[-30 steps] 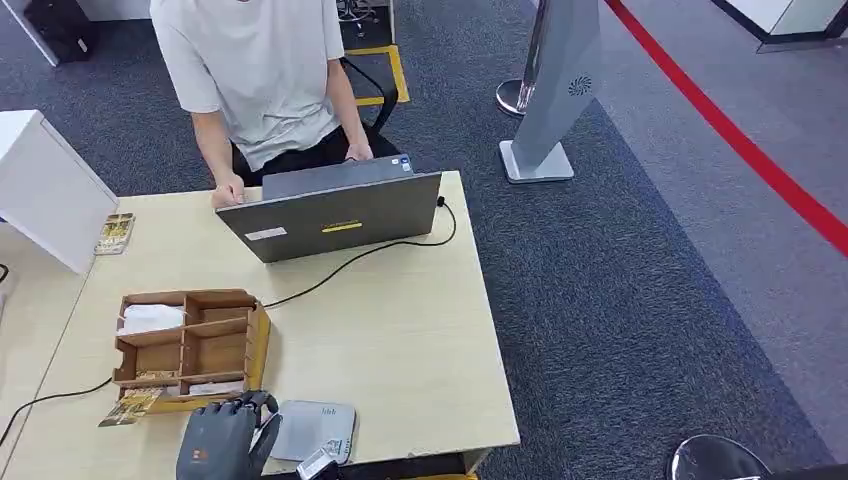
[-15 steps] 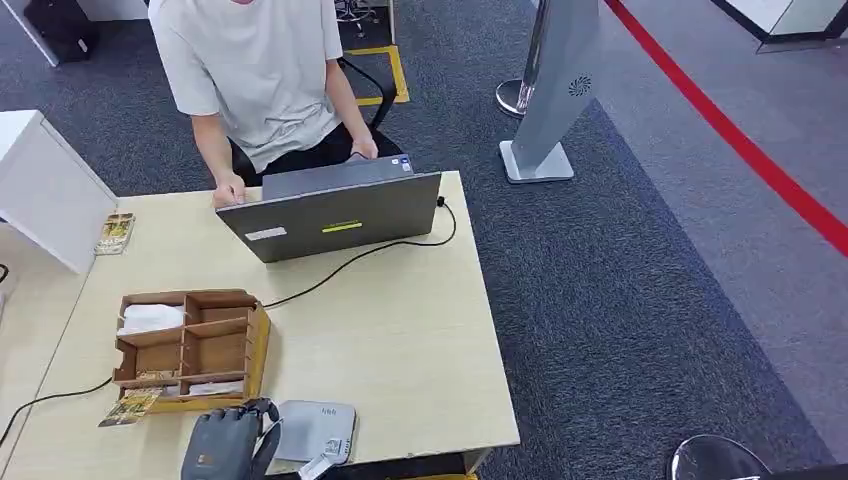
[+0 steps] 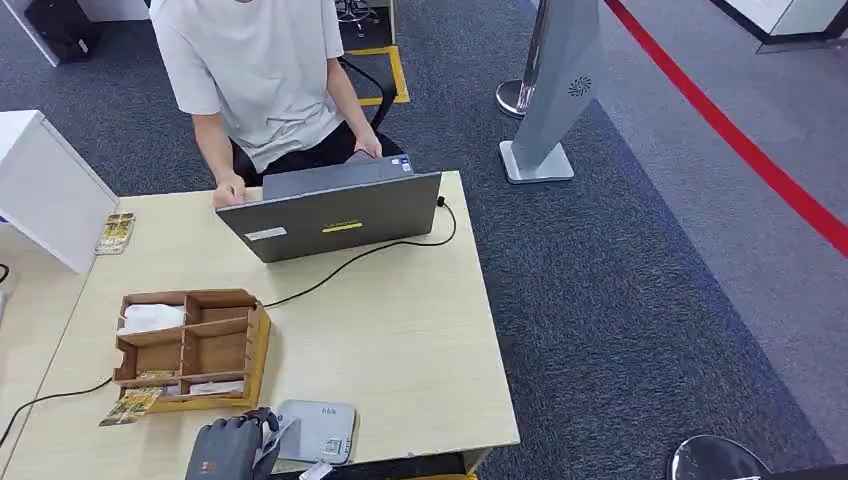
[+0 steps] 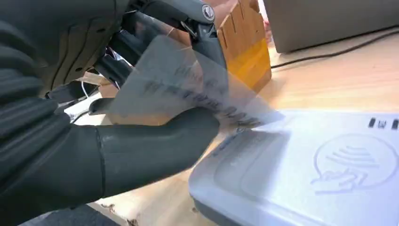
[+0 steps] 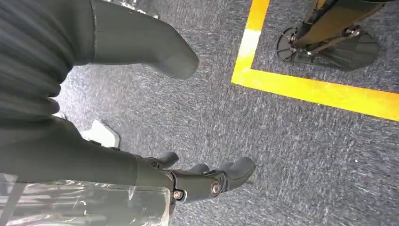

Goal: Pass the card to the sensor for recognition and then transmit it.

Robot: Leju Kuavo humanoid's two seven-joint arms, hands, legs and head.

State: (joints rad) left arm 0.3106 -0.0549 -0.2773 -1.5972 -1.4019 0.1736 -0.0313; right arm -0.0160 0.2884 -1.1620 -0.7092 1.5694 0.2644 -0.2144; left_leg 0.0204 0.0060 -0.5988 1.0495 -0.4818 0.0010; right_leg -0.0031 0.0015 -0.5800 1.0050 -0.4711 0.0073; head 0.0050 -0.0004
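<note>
Card (image 4: 188,89) time: our left hand (image 4: 94,132) pinches the see-through card right over the grey card reader (image 4: 306,165) (scanning looks half done). Our right hand (image 5: 141,117) hangs spread above the carpet. Handing it over comes after.

Pale wood surface (image 3: 400,330) sits on grey-blue carpet (image 3: 620,300), with a red stripe (image 3: 760,165) and yellow floor tape (image 5: 310,89).

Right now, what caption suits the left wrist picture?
The left hand holds a card at the edge of the grey card reader.
</note>
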